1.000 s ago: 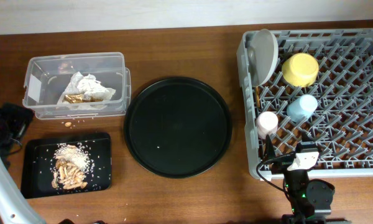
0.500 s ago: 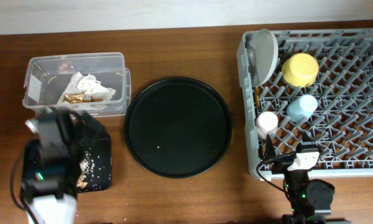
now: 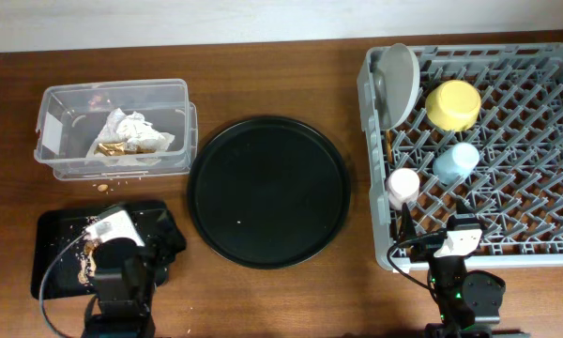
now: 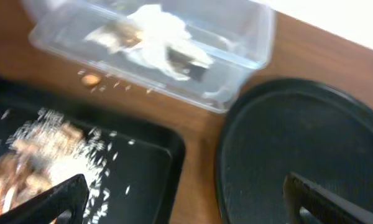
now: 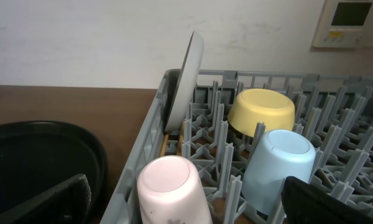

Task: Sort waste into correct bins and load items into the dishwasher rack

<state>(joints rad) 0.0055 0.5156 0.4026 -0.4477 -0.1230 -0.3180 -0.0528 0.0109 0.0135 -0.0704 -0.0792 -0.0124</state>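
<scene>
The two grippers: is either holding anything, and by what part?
Nothing is held: the left gripper and the right gripper are both open and empty.

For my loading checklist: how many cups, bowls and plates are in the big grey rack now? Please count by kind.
Cups: 2, the pink cup and the light-blue cup
Bowls: 1, the yellow bowl
Plates: 1, the grey plate
Total: 4
</scene>
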